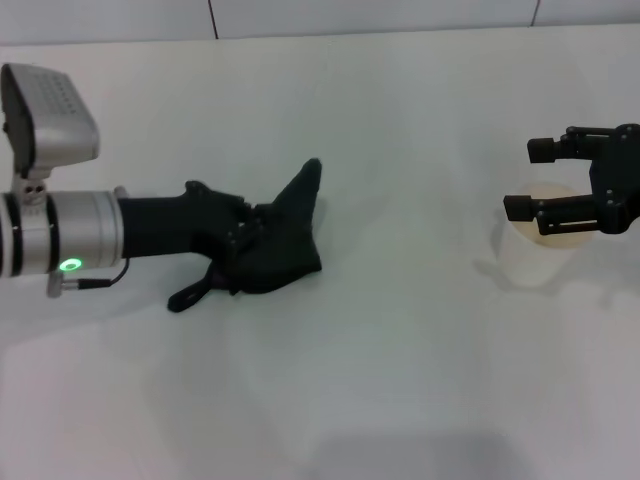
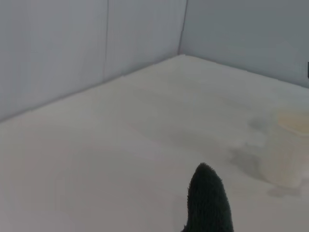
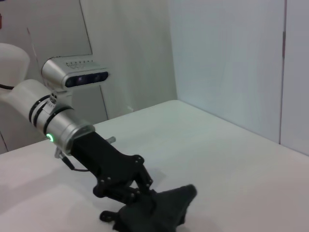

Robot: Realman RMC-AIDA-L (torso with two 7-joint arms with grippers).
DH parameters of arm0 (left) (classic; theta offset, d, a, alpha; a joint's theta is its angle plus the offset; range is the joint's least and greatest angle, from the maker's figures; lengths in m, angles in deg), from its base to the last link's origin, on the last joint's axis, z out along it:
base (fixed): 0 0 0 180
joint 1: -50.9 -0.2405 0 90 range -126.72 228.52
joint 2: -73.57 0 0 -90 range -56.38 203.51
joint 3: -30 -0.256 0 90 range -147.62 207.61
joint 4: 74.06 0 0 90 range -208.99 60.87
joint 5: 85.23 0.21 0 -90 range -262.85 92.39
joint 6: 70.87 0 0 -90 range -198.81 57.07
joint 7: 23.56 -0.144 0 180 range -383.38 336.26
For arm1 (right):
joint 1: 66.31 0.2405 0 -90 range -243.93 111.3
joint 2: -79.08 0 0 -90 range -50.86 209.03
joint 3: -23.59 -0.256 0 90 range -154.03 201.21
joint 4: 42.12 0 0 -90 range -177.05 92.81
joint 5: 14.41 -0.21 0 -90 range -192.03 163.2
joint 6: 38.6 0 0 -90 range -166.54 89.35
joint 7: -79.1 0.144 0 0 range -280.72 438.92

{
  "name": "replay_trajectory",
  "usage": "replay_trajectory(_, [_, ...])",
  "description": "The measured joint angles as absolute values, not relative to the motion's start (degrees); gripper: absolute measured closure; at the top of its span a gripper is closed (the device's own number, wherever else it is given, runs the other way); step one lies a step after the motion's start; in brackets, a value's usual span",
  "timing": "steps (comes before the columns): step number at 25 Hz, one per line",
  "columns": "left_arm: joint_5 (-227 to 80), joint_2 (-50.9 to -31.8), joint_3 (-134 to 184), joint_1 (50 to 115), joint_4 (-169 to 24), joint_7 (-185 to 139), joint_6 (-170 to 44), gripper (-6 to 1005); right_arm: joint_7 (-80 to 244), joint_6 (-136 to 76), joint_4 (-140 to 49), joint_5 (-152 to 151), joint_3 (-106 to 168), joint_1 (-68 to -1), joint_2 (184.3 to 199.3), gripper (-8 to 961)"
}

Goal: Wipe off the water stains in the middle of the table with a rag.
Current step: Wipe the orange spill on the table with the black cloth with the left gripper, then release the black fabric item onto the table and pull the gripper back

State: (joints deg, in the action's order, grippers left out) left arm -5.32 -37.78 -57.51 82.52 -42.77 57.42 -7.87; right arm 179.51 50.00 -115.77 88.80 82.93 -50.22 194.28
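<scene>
The left gripper is clamped on the soft, dark green-black rag, holding it above the plain white table left of the middle, probably about to let the cloth go onto the table. Its pointed corner aims toward the far edge. No orange water stains can be made out. The right gripper, jaws spread and empty, hovers over a white cup near the right edge.

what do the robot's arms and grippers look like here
The left arm is a silver-grey cylinder with a glowing green ring light, a thin black cable and a grey camera box on top, ending in a black jointed left gripper. The right gripper is black, with blocky, hard-edged fingers.
</scene>
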Motion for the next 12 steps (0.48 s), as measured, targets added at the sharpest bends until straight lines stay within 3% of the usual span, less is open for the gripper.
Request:
replay_trajectory(10, [8.31,-40.35,-46.23,76.37,-34.26,61.37,-1.73,873,179.56,49.51,-115.13,87.71,83.72,-50.05,194.31,114])
replay_trajectory(12, [9.11,-40.87,-44.70,75.23,-32.58,61.43,-1.25,799,179.57,49.38,-115.02,87.49,83.72,-50.05,194.31,115])
